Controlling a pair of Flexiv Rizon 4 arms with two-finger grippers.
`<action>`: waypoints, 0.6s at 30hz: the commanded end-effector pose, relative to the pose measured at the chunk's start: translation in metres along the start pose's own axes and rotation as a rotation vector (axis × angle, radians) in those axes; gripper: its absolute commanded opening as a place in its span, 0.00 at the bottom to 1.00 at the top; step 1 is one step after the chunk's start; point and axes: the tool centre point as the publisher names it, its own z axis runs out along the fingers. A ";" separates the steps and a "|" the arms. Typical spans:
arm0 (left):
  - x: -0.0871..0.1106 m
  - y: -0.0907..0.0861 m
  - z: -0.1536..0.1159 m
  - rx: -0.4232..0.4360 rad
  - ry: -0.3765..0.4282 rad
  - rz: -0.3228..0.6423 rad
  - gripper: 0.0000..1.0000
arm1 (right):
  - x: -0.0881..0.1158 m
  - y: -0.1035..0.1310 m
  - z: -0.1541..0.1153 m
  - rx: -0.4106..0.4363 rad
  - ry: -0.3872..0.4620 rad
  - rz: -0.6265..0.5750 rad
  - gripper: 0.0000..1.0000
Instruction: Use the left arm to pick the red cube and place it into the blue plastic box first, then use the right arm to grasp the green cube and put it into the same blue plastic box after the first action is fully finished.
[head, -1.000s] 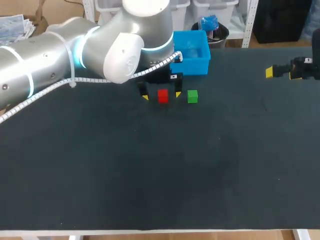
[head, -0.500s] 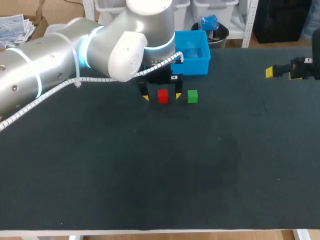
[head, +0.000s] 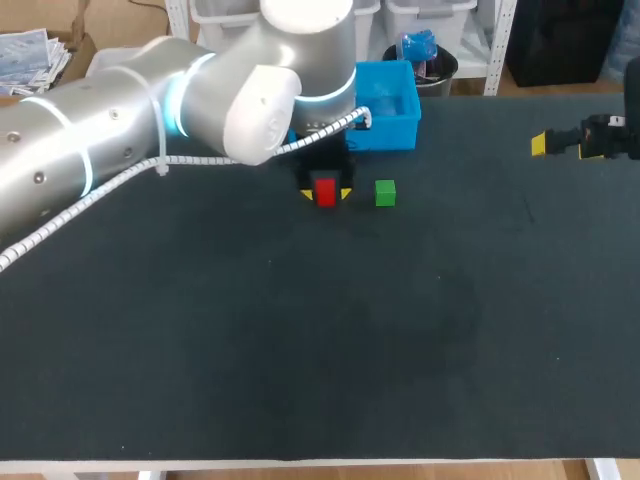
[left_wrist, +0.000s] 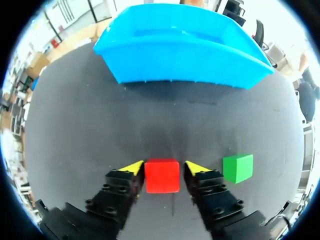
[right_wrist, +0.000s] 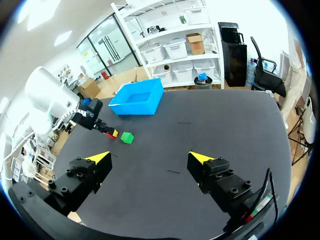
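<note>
Head view: fixed, high behind robot, looks down over whole table (head: 400, 350), far off.
Left wrist view: on left arm (head: 150, 110), low over tabletop, faces along left gripper (left_wrist: 165, 167) toward blue plastic box (left_wrist: 185, 55); red cube (left_wrist: 161, 176) close to lens.
Right wrist view: higher, looks across table from right side, distant.
All three share box, red cube, green cube (left_wrist: 238, 168).

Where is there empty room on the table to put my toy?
The table is bare all across its near half. So is the stretch between the green cube and the right gripper. It is crowded around the red cube: left gripper, green cube, blue box.
</note>
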 end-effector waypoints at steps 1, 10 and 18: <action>0.000 -0.002 0.000 -0.010 0.002 0.000 0.00 | 0.000 0.000 0.000 0.000 0.001 0.000 1.00; 0.002 -0.005 -0.011 -0.010 -0.011 0.001 0.00 | 0.000 0.000 0.000 0.000 0.001 0.000 1.00; -0.008 -0.003 -0.050 -0.008 -0.053 0.014 0.00 | 0.000 0.000 0.000 0.000 0.001 0.000 1.00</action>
